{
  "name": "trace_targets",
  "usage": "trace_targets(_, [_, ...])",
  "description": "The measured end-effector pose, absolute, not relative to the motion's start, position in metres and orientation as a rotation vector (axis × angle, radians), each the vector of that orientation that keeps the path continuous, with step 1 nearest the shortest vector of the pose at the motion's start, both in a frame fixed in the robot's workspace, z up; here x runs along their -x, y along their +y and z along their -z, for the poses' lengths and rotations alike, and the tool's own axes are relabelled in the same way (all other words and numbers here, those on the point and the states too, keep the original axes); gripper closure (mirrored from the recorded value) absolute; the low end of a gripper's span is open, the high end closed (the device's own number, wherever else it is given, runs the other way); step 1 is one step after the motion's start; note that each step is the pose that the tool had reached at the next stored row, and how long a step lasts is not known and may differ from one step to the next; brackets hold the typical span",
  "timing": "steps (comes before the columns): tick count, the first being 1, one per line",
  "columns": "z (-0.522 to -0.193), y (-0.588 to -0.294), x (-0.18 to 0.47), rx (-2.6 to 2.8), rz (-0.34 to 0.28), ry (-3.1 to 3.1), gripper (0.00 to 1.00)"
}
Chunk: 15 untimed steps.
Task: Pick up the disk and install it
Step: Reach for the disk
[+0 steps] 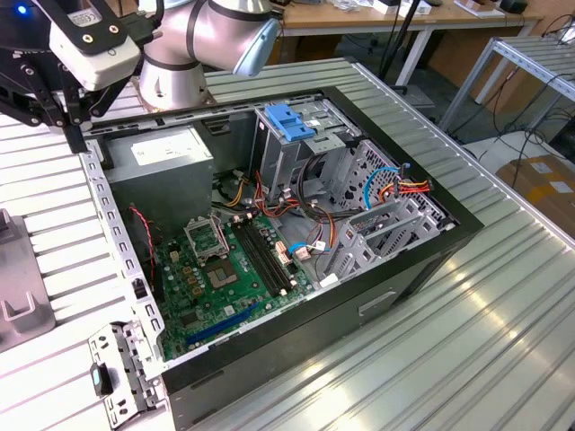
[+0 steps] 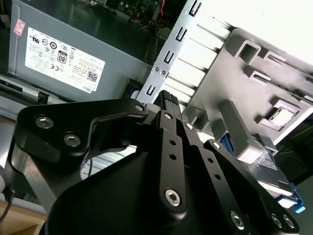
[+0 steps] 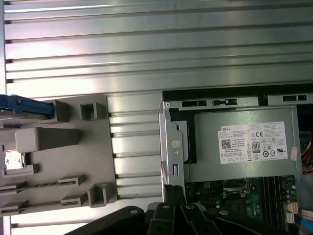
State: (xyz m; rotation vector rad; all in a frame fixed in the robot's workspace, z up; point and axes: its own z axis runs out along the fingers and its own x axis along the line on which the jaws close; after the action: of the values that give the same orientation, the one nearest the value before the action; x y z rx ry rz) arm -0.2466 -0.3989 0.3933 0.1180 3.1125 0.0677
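The disk is a grey-metal drive with a light-blue carrier edge, and it rests in a grey plastic fixture on the table beside the computer case. In the first wrist view the disk shows as a blue strip at the fixture's rim. My gripper hangs above the case's metal side rail, near the power supply and a short way from the fixture. In both wrist views its black fingers lie together, shut, with nothing between them. My gripper touches nothing.
The open computer case lies on the ribbed metal table. Inside it are a power supply, a motherboard, loose cables and a drive cage with a bright-blue latch. A loose metal bracket lies by the case's near corner.
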Motion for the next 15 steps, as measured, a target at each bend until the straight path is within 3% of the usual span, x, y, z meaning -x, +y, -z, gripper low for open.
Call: trace_targets(15, [-0.393,-0.399,0.259,-0.118,-0.068,3.113,0.9])
